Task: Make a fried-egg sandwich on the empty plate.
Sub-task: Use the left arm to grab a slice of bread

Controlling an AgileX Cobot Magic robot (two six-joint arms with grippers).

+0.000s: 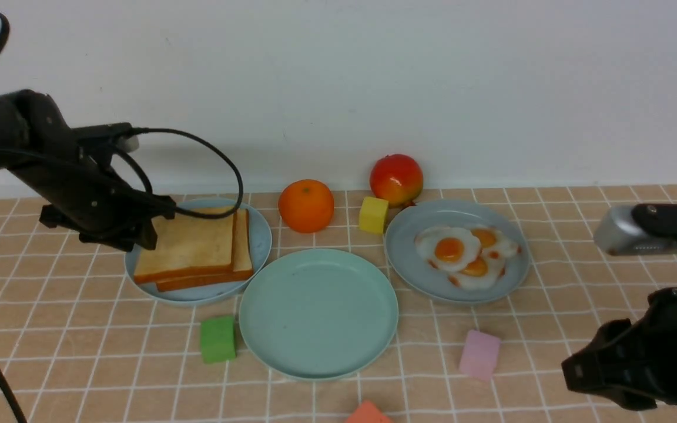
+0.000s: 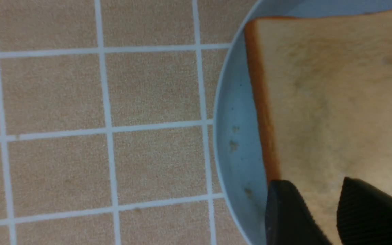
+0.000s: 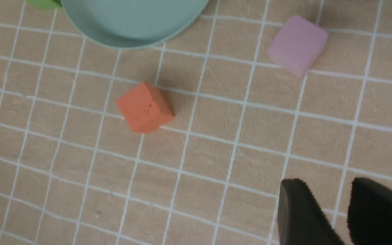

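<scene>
Two stacked toast slices lie on a pale sky-blue plate at the left. Several fried eggs lie on a grey-blue plate at the right. The mint-green plate sits bare between them, nearer the front. My left gripper hovers at the toast's left edge. In the left wrist view it is open, with the top toast showing between the fingers and nothing gripped. My right gripper is raised at the front right, open and empty over bare tiles.
An orange, a red fruit and a yellow cube stand behind the plates. A green cube touches the mint plate's left. A pink cube and an orange-red cube lie in front, near my right gripper.
</scene>
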